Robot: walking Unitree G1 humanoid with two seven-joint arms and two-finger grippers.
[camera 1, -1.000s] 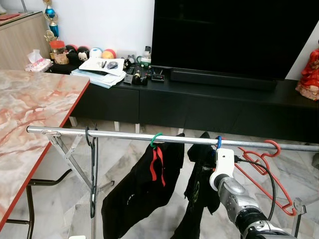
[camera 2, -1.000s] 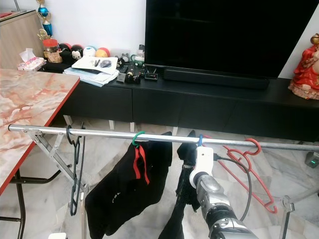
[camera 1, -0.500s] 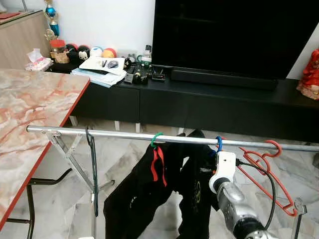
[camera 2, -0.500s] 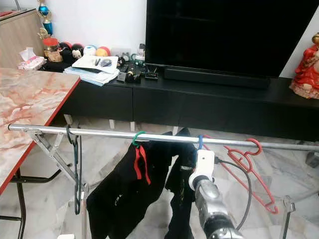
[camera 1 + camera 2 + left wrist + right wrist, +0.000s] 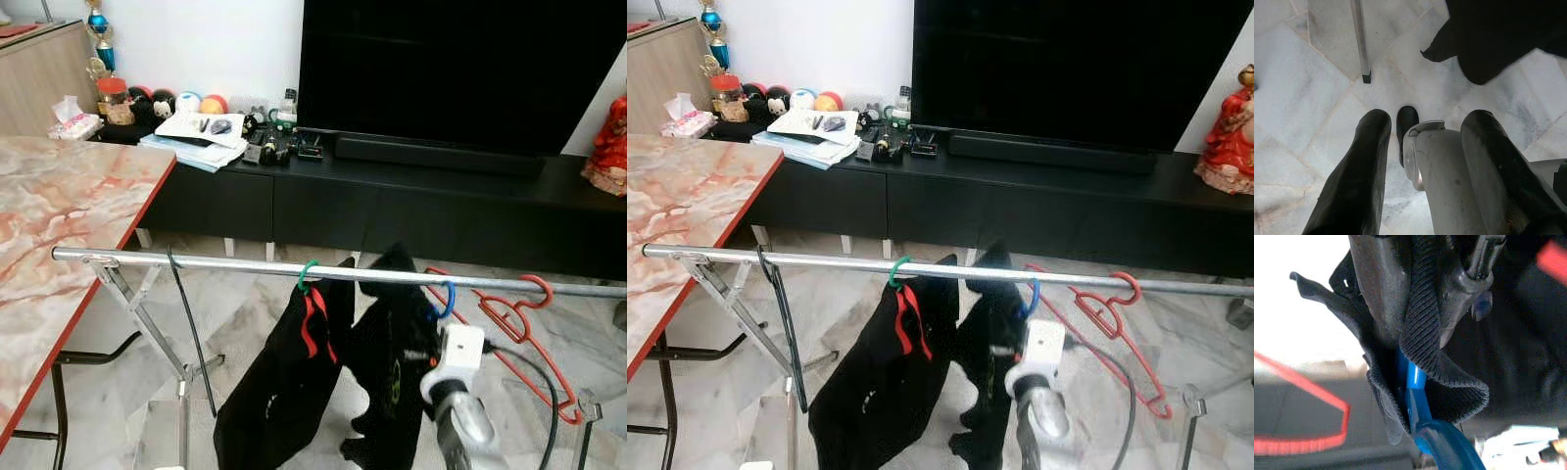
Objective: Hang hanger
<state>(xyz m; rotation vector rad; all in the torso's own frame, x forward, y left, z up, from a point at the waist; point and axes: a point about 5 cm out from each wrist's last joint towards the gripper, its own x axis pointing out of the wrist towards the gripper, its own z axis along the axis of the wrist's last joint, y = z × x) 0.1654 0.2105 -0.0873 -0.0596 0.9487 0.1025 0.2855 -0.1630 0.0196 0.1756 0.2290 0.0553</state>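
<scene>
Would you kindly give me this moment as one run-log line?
right gripper: shut on blue hanger with black garment | hook beside rail, seating unclear | left gripper: idle, open
</scene>
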